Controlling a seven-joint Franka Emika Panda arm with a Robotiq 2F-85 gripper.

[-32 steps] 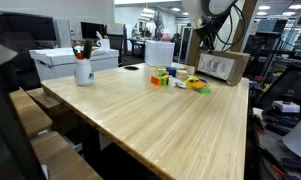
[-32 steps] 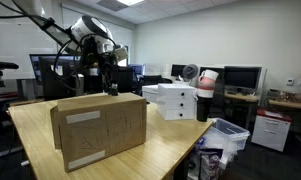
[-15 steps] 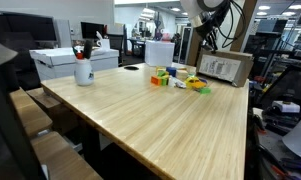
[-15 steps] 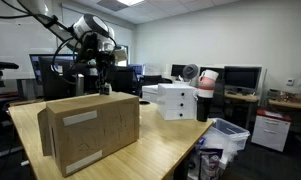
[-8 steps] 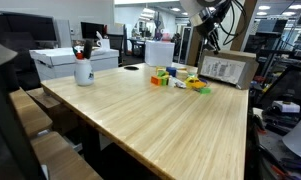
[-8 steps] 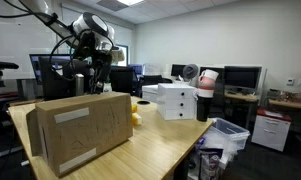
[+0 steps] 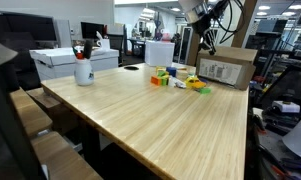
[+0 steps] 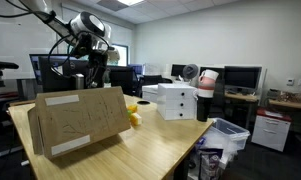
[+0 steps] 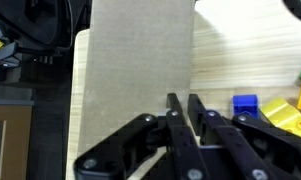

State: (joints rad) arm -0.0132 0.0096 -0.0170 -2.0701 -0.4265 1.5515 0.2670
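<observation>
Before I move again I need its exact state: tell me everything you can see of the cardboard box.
The cardboard box is plain brown and oblong, with pale tape strips and a white label on its broad sides. It sits near one end of the wooden table and looks slightly tilted. In the wrist view the gripper pinches its thin upper edge, fingers nearly together. Coloured blocks lie close by; whether they touch it is unclear.

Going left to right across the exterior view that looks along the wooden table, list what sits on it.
White cup with pens → small dark flat object → cluster of coloured blocks → cardboard box.
</observation>
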